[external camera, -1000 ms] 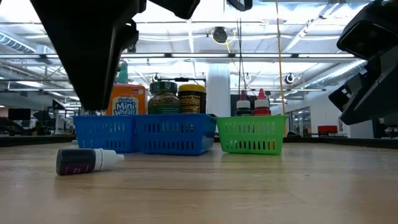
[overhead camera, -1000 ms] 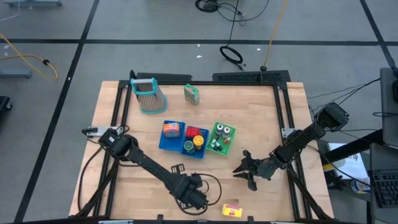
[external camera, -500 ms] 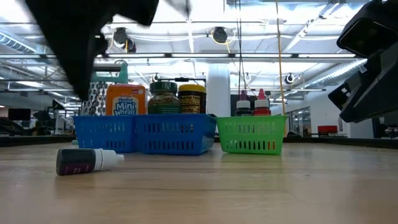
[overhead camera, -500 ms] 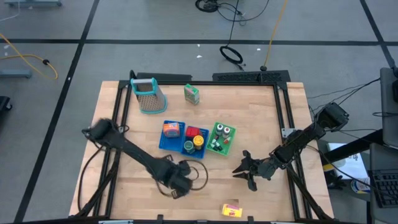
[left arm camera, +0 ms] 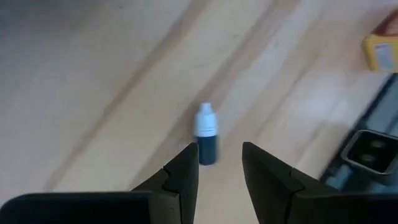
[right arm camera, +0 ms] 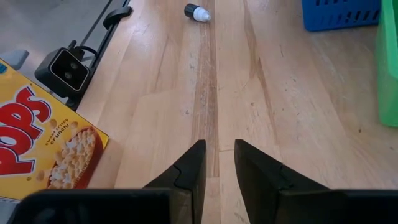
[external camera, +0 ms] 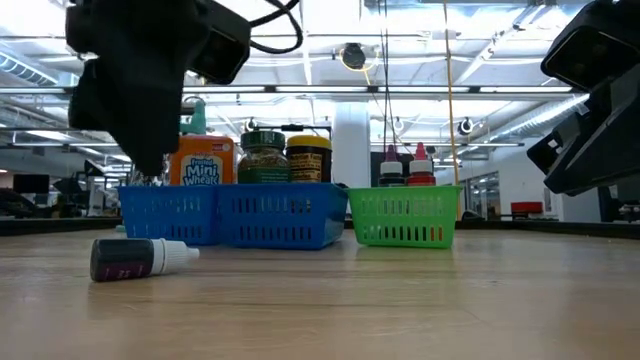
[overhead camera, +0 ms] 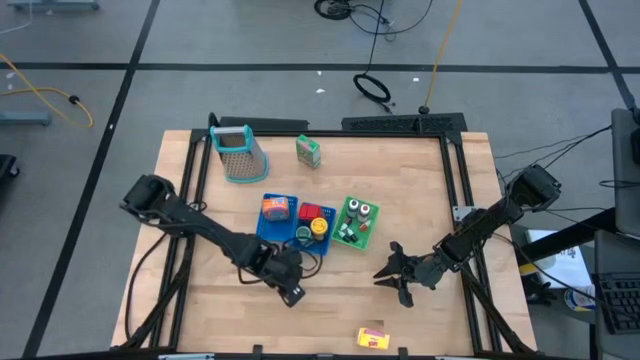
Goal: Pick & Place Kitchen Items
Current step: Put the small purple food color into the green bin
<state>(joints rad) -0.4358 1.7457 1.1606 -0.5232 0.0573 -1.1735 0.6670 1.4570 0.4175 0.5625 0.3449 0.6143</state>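
The left gripper [left arm camera: 214, 168] hangs above the lying spice bottle [left arm camera: 206, 134] (white cap, dark body), jaws spread, just in front of the blue tray [overhead camera: 270, 230]. Right gripper [overhead camera: 393, 275] waits further right, jaws narrowly apart.

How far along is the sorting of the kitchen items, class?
Done: the blue basket and the green basket already hold several items. In hand: nothing gripped; the left gripper is open, poised over the small dark bottle lying on the table. Left: that bottle, the green carton and the yellow box. The right gripper waits open at the table's right.
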